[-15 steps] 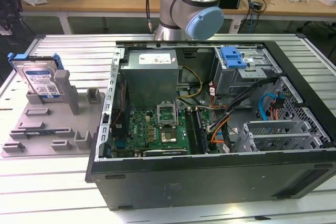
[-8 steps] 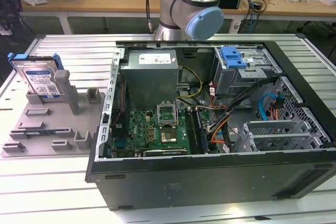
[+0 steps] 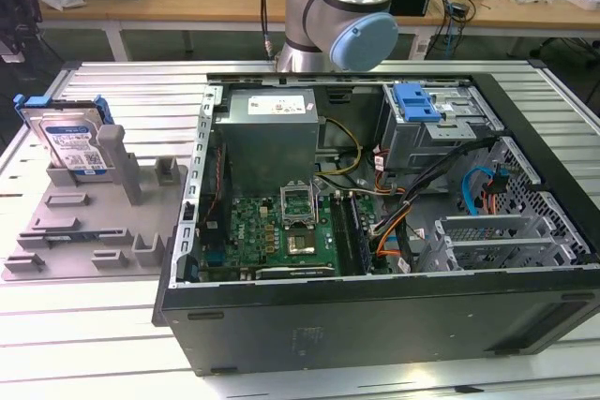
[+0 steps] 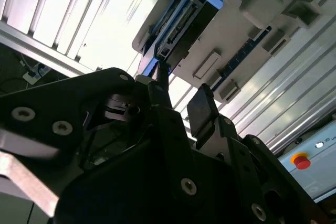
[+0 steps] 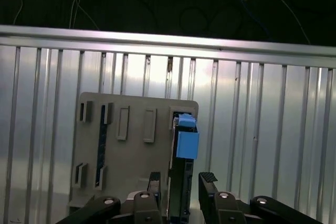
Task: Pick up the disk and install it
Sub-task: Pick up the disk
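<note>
The disk [image 3: 71,143] is a silver drive with a white-and-blue label and a blue carrier frame. It stands leaning in a slot at the back of the grey fixture plate [image 3: 84,222], at the exterior view's left. Both wrist views look at the disk [image 5: 185,142] [image 4: 184,22] edge-on from a distance. My gripper [image 5: 180,181] [image 4: 179,97] is open with nothing between its black fingers [image 5: 207,178]. The disk's edge lines up with the gap between them, and they do not touch it. The arm's silver and blue joint [image 3: 342,7] rises behind the computer case.
An open computer case [image 3: 375,231] lies on the ribbed aluminium table [image 3: 112,81], with a motherboard, cables and a metal drive cage carrying a blue bracket [image 3: 417,100]. The fixture plate [image 5: 131,150] has several upright posts. A red button [image 4: 301,161] sits beyond the table's edge.
</note>
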{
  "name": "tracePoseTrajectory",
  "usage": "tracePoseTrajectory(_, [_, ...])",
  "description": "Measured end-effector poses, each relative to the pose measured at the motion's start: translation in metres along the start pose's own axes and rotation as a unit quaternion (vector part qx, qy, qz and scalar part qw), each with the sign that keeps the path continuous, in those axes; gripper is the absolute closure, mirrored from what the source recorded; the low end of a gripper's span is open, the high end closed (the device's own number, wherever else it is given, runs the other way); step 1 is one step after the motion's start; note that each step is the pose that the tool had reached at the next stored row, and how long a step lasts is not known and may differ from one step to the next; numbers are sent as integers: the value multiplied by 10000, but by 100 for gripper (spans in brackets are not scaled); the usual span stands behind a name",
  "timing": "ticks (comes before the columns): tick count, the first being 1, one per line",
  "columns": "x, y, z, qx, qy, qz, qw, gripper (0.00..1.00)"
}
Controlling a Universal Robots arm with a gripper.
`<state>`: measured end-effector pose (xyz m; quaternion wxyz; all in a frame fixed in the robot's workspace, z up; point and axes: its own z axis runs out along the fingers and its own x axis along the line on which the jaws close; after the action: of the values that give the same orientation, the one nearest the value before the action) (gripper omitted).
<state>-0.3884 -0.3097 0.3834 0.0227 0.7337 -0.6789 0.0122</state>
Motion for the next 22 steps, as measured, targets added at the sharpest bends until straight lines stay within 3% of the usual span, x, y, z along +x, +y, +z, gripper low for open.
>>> tracePoseTrajectory(5, [-1,4,1,2,-8,1,10000,58])
tracePoseTrajectory(8, [9,17,2,12,-129,0,9999,58])
tracePoseTrajectory(14, [33,24,11,10,-219,-2,9998,58])
tracePoseTrajectory(22, [30,81,17,-9,-257,-4,9997,58])
